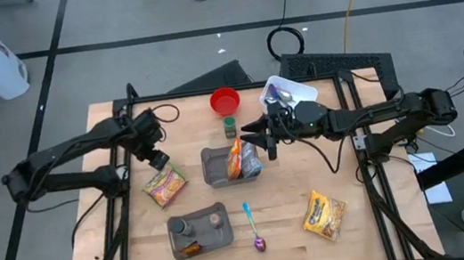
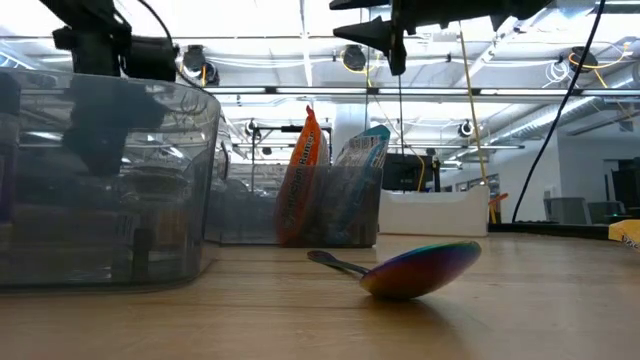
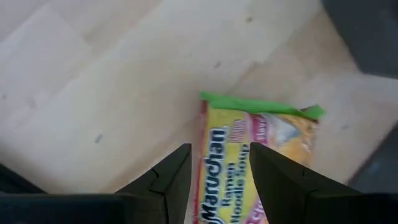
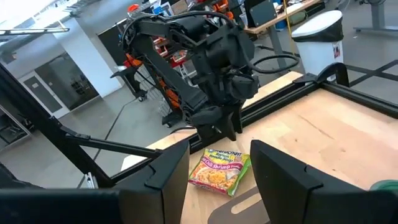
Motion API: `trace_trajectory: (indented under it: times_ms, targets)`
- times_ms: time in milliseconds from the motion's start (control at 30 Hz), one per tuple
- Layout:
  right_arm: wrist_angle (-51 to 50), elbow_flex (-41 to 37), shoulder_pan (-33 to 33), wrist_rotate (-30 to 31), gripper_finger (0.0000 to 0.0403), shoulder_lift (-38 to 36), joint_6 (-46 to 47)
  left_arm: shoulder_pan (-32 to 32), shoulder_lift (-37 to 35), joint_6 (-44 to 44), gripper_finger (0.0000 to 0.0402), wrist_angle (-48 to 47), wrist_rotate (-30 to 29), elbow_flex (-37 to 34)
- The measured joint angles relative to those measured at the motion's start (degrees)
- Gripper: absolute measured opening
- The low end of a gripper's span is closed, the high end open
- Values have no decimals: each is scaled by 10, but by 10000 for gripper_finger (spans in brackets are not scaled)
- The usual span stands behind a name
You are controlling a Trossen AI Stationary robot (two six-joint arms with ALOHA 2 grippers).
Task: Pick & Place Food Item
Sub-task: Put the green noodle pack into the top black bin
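The left tool (image 1: pixel 161 160) hung just above the yellow-and-green ramen noodle packet (image 1: pixel 165 186), fingers spread and empty, the packet's green edge showing between them in its own wrist view. I took this for the approach to a pick: the next move would be a straight drop so the fingers straddled the flat packet (image 3: pixel 249 162), then a pinch on its edge.

The right tool (image 1: pixel 257 136) stood released too, poised over the grey plastic bin (image 1: pixel 216 170) where an orange snack bag (image 1: pixel 238 159) already stood upright.

Below the left tool, the bare wooden table (image 1: pixel 130 242) lay open on the outer side. Toward the right tool the bin sat near the packet, so any carry that way looked tight.
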Motion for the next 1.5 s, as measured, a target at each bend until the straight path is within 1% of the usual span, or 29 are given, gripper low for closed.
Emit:
trace_trajectory:
  times_ms: [133,233,433,600,800,1067,1133,1200,1267,1367,1400,1433,1500]
  targets:
    - [-2,0,0,0,167,0,-16,28,32,21,168,4,0,-13]
    - [-7,0,-4,0,167,0,-17,38,66,27,168,34,14,-17]
    - [-8,0,-12,0,167,0,-14,40,127,29,168,89,49,-19]
    - [-10,0,-12,-3,167,0,-12,36,170,33,168,90,48,-19]
    - [-38,0,-12,-17,167,0,-13,25,203,34,168,91,64,-19]
    - [-56,0,-12,-17,167,0,-14,4,218,39,166,91,76,-18]
    - [-57,0,-12,-17,167,0,-14,0,219,41,154,92,76,-18]
    - [-59,0,-12,-17,167,0,-15,-4,219,42,128,92,75,-18]
    - [-62,0,-12,-17,167,0,-19,-6,219,43,93,92,75,-18]
    - [-64,0,-12,-17,167,0,-19,-7,219,49,29,96,73,-18]
    - [-65,0,-12,-17,167,0,-19,-7,219,50,15,99,72,-18]
    - [-64,0,-12,-17,167,0,-19,-7,219,51,9,102,70,-18]
    - [-65,0,-12,-17,167,0,-19,-7,219,52,12,107,69,-18]
